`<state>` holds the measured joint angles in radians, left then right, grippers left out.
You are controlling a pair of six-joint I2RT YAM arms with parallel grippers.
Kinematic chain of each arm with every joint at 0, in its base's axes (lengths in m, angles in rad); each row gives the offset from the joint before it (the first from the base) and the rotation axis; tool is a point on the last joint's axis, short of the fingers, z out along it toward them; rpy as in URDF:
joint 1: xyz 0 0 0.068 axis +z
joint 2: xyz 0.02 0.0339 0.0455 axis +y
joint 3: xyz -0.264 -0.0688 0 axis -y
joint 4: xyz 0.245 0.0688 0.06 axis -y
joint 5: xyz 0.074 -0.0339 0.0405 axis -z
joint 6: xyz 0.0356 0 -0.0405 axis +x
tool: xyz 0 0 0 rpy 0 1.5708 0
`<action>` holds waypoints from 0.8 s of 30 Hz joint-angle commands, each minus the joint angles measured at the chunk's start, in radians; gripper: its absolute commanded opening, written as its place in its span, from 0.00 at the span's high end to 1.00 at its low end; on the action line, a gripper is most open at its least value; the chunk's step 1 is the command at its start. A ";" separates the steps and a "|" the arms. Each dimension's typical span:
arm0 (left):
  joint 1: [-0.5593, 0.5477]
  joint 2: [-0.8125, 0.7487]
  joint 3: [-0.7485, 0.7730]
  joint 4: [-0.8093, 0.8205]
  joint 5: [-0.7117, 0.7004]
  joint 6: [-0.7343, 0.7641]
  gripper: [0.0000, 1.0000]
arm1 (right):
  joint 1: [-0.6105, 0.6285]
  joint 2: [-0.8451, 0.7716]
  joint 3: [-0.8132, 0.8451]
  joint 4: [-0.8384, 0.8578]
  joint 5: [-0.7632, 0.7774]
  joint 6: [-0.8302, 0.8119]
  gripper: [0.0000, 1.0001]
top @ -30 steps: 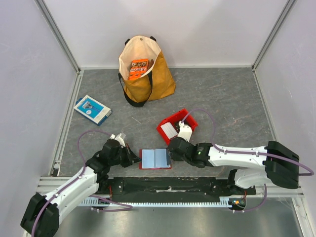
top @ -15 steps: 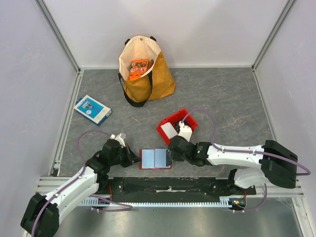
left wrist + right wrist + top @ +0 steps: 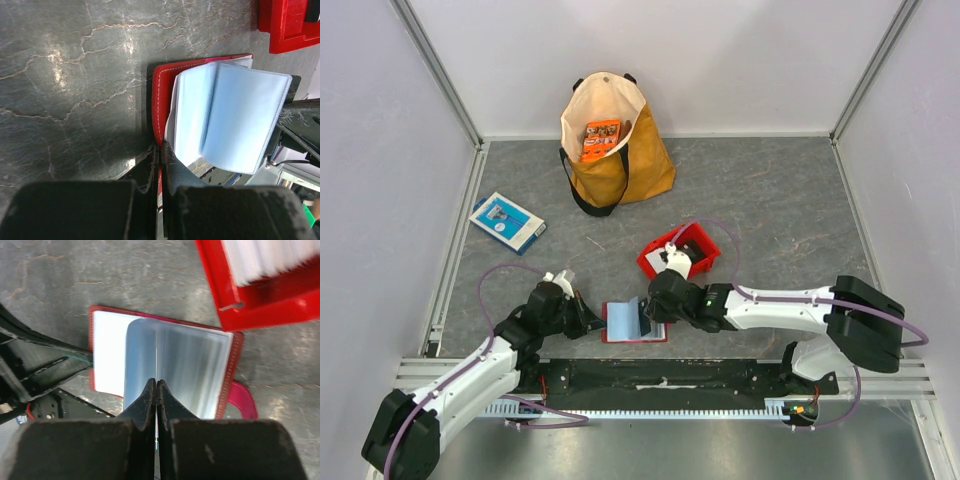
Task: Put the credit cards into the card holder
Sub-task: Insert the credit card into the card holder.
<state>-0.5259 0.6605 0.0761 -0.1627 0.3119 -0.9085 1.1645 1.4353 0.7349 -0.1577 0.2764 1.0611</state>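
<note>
Wallet (image 3: 620,322) lies open near the table's near edge, between the two arms. A second ago its grey-blue pages lay flat with the right gripper (image 3: 647,316) at their right side. Now that arm has swung left and one leaf (image 3: 633,313) stands up, so a pocket is being opened for a card, though none is in hand yet. From above, bare table lies beyond and to the left, up to the box (image 3: 507,221) and bag (image 3: 620,170). The bin (image 3: 706,240) sits just beyond the wallet's right corner, and the base rail runs just in front. In the left wrist view, the left gripper (image 3: 161,148) is pressed together on the red cover's edge, pinning it. In the right wrist view, the right fingers are pressed together, apparently pinching the raised leaf's edge. The cards (image 3: 270,257) wait in the bin, close by, so room there is tight.
</note>
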 commanded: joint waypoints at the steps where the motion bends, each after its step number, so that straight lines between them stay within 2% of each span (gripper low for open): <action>1: -0.002 0.014 0.021 0.009 0.000 -0.004 0.98 | -0.002 0.037 0.096 0.081 -0.061 -0.058 1.00; 8: -0.002 0.019 0.013 0.019 -0.002 -0.007 0.98 | -0.002 0.177 0.205 0.180 -0.224 -0.096 1.00; 12: -0.002 0.013 0.008 0.019 -0.007 -0.012 0.98 | -0.002 0.124 0.198 0.187 -0.201 -0.124 1.00; 19: 0.000 0.013 0.008 0.022 -0.010 -0.012 0.98 | -0.052 -0.061 0.029 0.199 -0.135 -0.096 1.00; 24: 0.000 0.014 0.011 0.023 -0.010 -0.013 0.98 | -0.071 -0.072 -0.089 0.282 -0.186 -0.040 1.00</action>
<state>-0.5259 0.6735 0.0772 -0.1513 0.3141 -0.9085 1.0966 1.3609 0.7261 0.0425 0.1120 0.9787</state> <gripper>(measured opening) 0.032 0.007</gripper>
